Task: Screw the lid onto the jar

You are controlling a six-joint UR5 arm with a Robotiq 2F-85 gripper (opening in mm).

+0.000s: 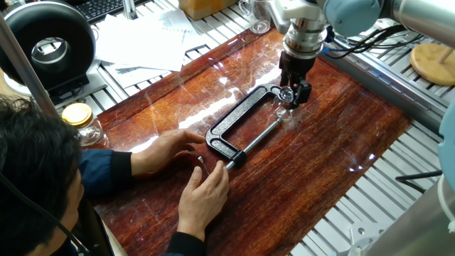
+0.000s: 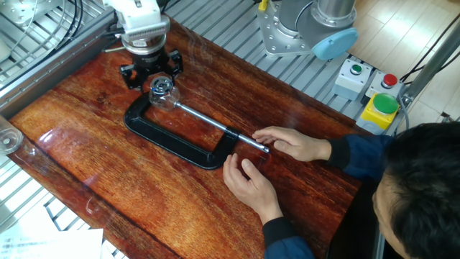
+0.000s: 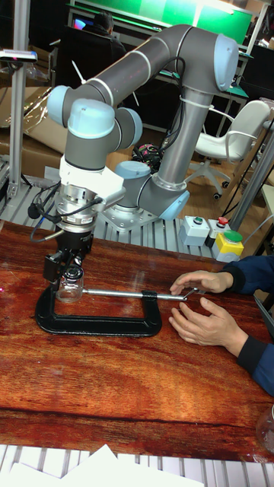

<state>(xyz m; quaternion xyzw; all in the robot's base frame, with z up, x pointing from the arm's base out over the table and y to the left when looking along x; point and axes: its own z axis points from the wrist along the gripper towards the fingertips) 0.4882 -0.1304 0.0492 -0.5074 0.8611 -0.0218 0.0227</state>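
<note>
The jar [image 2: 165,99] is a small squat clear glass one, standing upright on the wooden table and held in the mouth of a black C-clamp [image 2: 176,140]. The silvery lid [image 2: 159,85] sits on top of it. My gripper [image 2: 157,78] points straight down over the jar, its black fingers [image 2: 175,66] on either side of the lid, opened. The one fixed view has the gripper [image 1: 293,92] over the jar [image 1: 286,108] at the clamp's [image 1: 238,121] far end. In the tall fixed view the gripper [image 3: 68,270] sits on the lid [image 3: 71,275] and jar [image 3: 70,290].
A person's two hands [image 2: 262,162] rest at the clamp's screw handle [image 2: 255,142]. A bigger glass jar with a yellow lid [image 1: 79,119] stands off the board's left edge. Papers [image 1: 142,39], a glass mug [image 1: 257,14] and a button box [image 2: 381,108] surround the board.
</note>
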